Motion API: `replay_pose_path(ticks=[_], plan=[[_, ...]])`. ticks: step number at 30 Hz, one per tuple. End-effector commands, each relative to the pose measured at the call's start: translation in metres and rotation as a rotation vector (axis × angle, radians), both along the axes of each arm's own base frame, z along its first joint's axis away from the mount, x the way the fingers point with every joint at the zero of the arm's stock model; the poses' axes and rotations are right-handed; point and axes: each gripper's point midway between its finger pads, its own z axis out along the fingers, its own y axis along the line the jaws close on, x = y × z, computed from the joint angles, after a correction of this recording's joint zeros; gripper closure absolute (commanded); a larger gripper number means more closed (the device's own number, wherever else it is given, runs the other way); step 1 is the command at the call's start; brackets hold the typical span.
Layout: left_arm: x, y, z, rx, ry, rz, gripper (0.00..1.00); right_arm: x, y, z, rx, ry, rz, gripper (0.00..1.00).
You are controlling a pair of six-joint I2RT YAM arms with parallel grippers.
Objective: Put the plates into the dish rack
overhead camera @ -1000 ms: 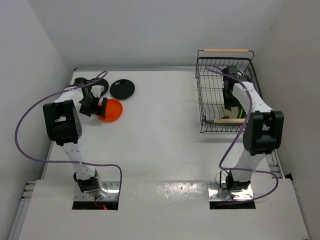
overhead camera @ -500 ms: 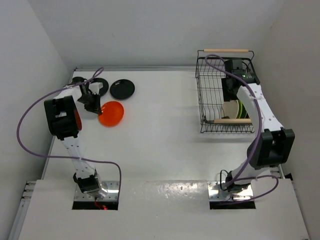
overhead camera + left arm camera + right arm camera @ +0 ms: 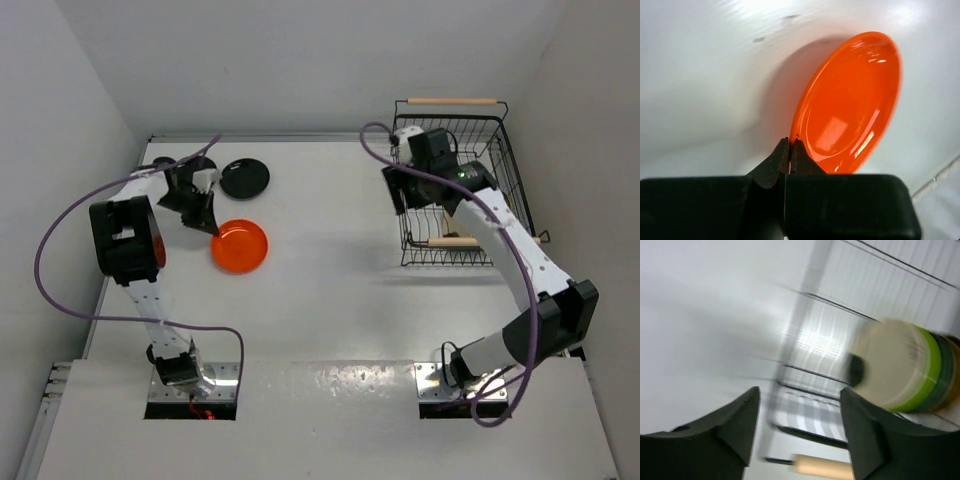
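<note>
The left gripper [image 3: 790, 146] has its 2 black fingers pressed together on the rim of the glossy orange-red round plate [image 3: 852, 100]. That plate lies on the white table [image 3: 330, 230] at the left, on the near side of a black round plate [image 3: 245, 178] and apart from it. The right gripper [image 3: 800, 407] is spread with nothing between its fingers, just outside the left wall of the rectangular black wire dish rack [image 3: 480, 130] at the far right. Inside the rack a cream round plate [image 3: 890, 362] stands on edge, with a lime green plate [image 3: 932, 365] right behind it. The right wrist view is blurred, so any plates further back are unclear.
</note>
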Motion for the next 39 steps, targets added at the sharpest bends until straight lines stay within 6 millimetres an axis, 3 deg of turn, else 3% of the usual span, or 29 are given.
replay_pose_path(ticks=[1, 2, 3, 4, 5, 6, 7, 9, 10, 13, 17, 18, 19, 21, 22, 23, 24, 26, 27, 28, 29, 30, 31, 32, 34, 35, 36, 39], plan=[[-0.007, -0.061, 0.073, -0.066, -0.171, -0.228, 1.00, -0.014, 0.111, 0.012, 0.331, -0.061, 0.367, 0.31], [-0.008, -0.071, 0.084, -0.073, -0.195, -0.261, 1.00, -0.020, 0.129, 0.011, 0.389, -0.054, 0.402, 0.28], [-0.014, -0.083, 0.095, -0.096, -0.205, -0.297, 1.00, -0.013, 0.149, 0.013, 0.444, -0.104, 0.450, 0.26], [-0.014, -0.093, 0.115, -0.100, -0.257, -0.330, 1.00, -0.028, 0.180, 0.011, 0.515, -0.071, 0.549, 0.24], [-0.019, -0.112, 0.127, -0.133, -0.288, -0.394, 1.00, -0.028, 0.194, 0.015, 0.566, -0.082, 0.563, 0.20], [-0.027, -0.122, 0.137, -0.155, -0.293, -0.427, 1.00, -0.023, 0.209, 0.006, 0.585, -0.072, 0.584, 0.19], [-0.029, -0.131, 0.151, -0.170, -0.329, -0.465, 1.00, -0.031, 0.226, 0.004, 0.618, -0.049, 0.625, 0.17], [-0.041, -0.152, 0.174, -0.221, -0.388, -0.548, 1.00, -0.027, 0.242, 0.012, 0.677, -0.055, 0.631, 0.16], [-0.045, -0.158, 0.183, -0.237, -0.403, -0.570, 1.00, -0.026, 0.253, -0.008, 0.685, 0.004, 0.624, 0.16], [-0.052, -0.168, 0.200, -0.256, -0.448, -0.609, 1.00, -0.022, 0.271, -0.016, 0.772, 0.074, 0.604, 0.21], [-0.056, -0.172, 0.212, -0.291, -0.463, -0.616, 1.00, -0.021, 0.287, -0.019, 0.852, 0.099, 0.597, 0.55], [-0.059, -0.173, 0.213, -0.304, -0.456, -0.617, 1.00, -0.020, 0.287, -0.020, 0.864, 0.111, 0.580, 0.76], [-0.059, -0.173, 0.213, -0.305, -0.455, -0.617, 1.00, -0.017, 0.287, -0.018, 0.868, 0.101, 0.571, 0.86], [-0.055, -0.172, 0.212, -0.291, -0.445, -0.589, 1.00, -0.014, 0.283, -0.014, 0.863, 0.080, 0.558, 1.00], [-0.037, -0.160, 0.206, -0.204, -0.431, -0.490, 0.85, -0.003, 0.266, -0.004, 0.800, -0.006, 0.503, 1.00], [-0.034, -0.154, 0.202, -0.159, -0.427, -0.477, 0.69, -0.006, 0.264, -0.007, 0.787, 0.024, 0.490, 1.00], [-0.021, -0.143, 0.201, -0.114, -0.444, -0.428, 0.51, 0.011, 0.242, 0.005, 0.730, -0.061, 0.393, 1.00], [-0.003, -0.121, 0.200, -0.039, -0.429, -0.282, 0.25, 0.028, 0.207, 0.011, 0.599, -0.129, 0.281, 1.00], [0.008, -0.100, 0.196, 0.049, -0.426, -0.195, 0.19, 0.029, 0.188, 0.026, 0.546, -0.160, 0.242, 1.00], [0.021, -0.079, 0.198, 0.075, -0.430, -0.083, 0.16, 0.046, 0.154, 0.031, 0.462, -0.222, 0.128, 1.00], [0.028, -0.065, 0.201, 0.106, -0.438, -0.024, 0.03, 0.051, 0.124, 0.045, 0.371, -0.272, 0.039, 1.00], [0.033, -0.046, 0.204, 0.163, -0.448, 0.047, 0.02, 0.057, 0.087, 0.046, 0.305, -0.278, -0.050, 1.00], [0.036, -0.034, 0.205, 0.185, -0.451, 0.089, 0.02, 0.059, 0.055, 0.064, 0.234, -0.337, -0.152, 1.00], [0.040, -0.019, 0.206, 0.207, -0.457, 0.135, 0.02, 0.058, 0.038, 0.074, 0.210, -0.365, -0.191, 1.00], [0.039, -0.009, 0.200, 0.241, -0.443, 0.161, 0.02, 0.056, -0.025, 0.083, 0.042, -0.406, -0.338, 1.00], [0.039, -0.001, 0.195, 0.253, -0.432, 0.179, 0.02, 0.055, -0.036, 0.082, -0.003, -0.400, -0.360, 1.00], [0.037, 0.003, 0.191, 0.254, -0.419, 0.187, 0.02, 0.054, -0.063, 0.081, -0.077, -0.384, -0.397, 1.00], [0.033, 0.009, 0.174, 0.263, -0.374, 0.197, 0.02, 0.047, -0.104, 0.052, -0.221, -0.254, -0.463, 1.00]])
